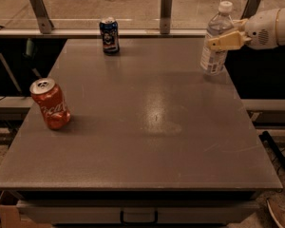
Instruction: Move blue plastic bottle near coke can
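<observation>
Blue plastic bottle [212, 57]: stood upright at about 2 o'clock on the table [152, 141], just beside its right edge, white cap on.
Gripper [217, 42]: reached in from 3 o'clock at the bottle's shoulder, its tan end crossing the bottle's front above the label.
Gripper closure: could not be told from this camera view.
Coke can [51, 103]: upright at 9 o'clock, near the left edge, well apart from the bottle.
Dark blue can [109, 35]: at 11 o'clock by the far edge, off the straight path between the two.
Risk, tipping: the hold sat high on a tall, light bottle, so dragging it toward 9 o'clock would likely topple it.
Risk, slipping: a loose hold on smooth plastic could let it drop once lifted.
Risk, collision: arriving too fast or too close could knock the dented coke can over or off the left edge.
</observation>
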{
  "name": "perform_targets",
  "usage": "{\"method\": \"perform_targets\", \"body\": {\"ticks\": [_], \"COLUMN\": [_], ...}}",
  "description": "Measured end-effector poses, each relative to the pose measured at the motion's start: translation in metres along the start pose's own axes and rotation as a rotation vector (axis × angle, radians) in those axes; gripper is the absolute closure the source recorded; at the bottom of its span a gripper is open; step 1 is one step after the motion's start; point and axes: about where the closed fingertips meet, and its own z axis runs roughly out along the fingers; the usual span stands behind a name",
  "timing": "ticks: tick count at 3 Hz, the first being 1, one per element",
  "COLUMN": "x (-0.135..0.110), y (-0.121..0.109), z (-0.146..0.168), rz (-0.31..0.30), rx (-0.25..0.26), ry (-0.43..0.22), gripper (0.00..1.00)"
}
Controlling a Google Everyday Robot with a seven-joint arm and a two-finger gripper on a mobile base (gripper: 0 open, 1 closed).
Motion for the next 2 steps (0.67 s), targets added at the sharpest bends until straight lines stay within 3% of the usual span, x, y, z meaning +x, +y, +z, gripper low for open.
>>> {"method": "perform_targets", "body": {"ticks": [1,2], "x": [0.0,-0.008], "y": [0.001,0.007], "z": [0.003,0.014], "rz": [0.0,-0.014], "rx": [-0.005,-0.024], "ry": [0.0,-0.009], "gripper": [1.0,1.0]}}
